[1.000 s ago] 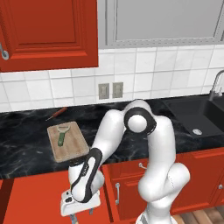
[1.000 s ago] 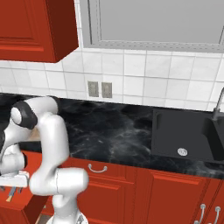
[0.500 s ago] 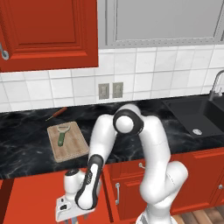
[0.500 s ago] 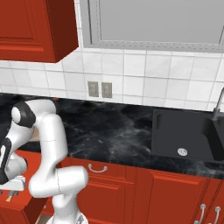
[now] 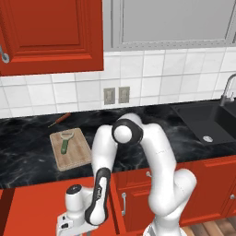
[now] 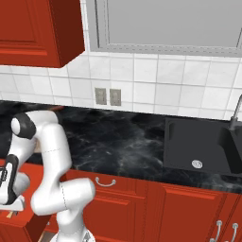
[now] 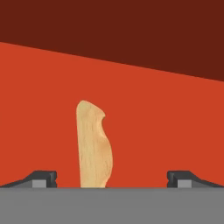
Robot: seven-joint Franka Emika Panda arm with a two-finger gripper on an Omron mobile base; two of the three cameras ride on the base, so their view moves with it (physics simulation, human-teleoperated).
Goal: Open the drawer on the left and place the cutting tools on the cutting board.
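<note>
One cutting tool, the peeler [image 5: 67, 142], already lies on the cutting board [image 5: 70, 148] on the counter. You are now at the pick-up of the second tool: the gripper [image 7: 111, 177] hangs low inside the open drawer [image 7: 175, 127], jaws spread wide and holding nothing. The knife [image 7: 93, 146] lies on the drawer floor between the fingertips [image 7: 41, 177], its tan handle facing the hand view. Next, lower the hand until the fingers straddle the handle, then close them on it.

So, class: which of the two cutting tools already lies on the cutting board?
The green-handled peeler lies on the cutting board; the knife, tan handle showing, is still in the red drawer.
</note>
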